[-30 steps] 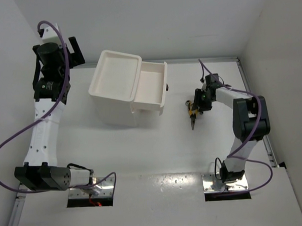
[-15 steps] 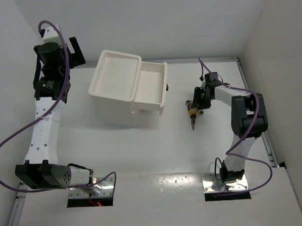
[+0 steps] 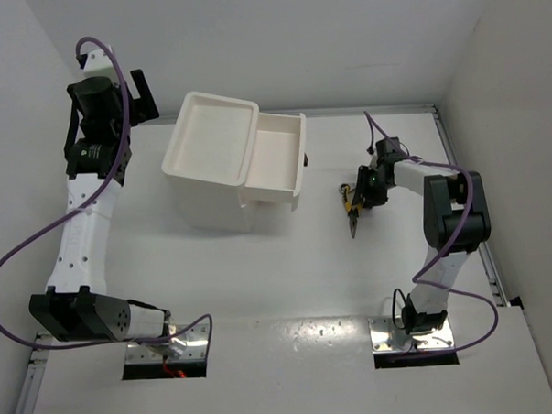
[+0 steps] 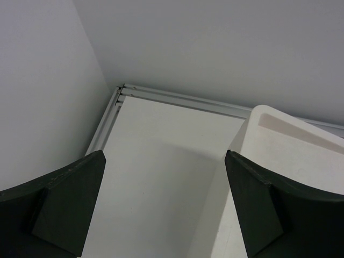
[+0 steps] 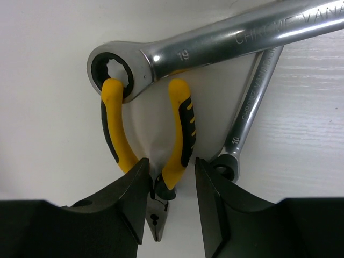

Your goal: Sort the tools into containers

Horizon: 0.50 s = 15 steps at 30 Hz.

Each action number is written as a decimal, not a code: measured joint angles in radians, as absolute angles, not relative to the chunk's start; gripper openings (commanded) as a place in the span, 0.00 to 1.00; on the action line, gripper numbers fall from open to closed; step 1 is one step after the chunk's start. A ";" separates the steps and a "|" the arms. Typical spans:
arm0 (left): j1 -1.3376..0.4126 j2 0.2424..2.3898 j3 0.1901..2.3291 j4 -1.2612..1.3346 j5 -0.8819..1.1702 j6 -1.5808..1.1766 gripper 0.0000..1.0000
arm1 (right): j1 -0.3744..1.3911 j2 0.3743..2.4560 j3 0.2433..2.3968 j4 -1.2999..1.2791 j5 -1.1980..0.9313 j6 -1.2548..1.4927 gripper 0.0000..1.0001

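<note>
Tabletop: large bin touching smaller bin

Left claw held high, spread wide, right claw low, narrowly parted

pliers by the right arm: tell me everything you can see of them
The pliers have yellow handles with black grip inserts and dark metal jaws. They lie flat on the white table, handles apart, nose toward the arm bases. One handle tip lies over the ring end of the larger wrench; the smaller wrench lies close beside the other handle. The right gripper straddles them near the pivot, with a gap on one side.
</note>
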<state>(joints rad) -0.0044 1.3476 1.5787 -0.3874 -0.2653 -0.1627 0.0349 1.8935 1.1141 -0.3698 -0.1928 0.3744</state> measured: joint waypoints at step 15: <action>-0.004 1.357 1.574 -0.387 -0.258 -0.163 1.00 | 0.036 1.905 1.113 -0.369 -0.204 0.389 0.00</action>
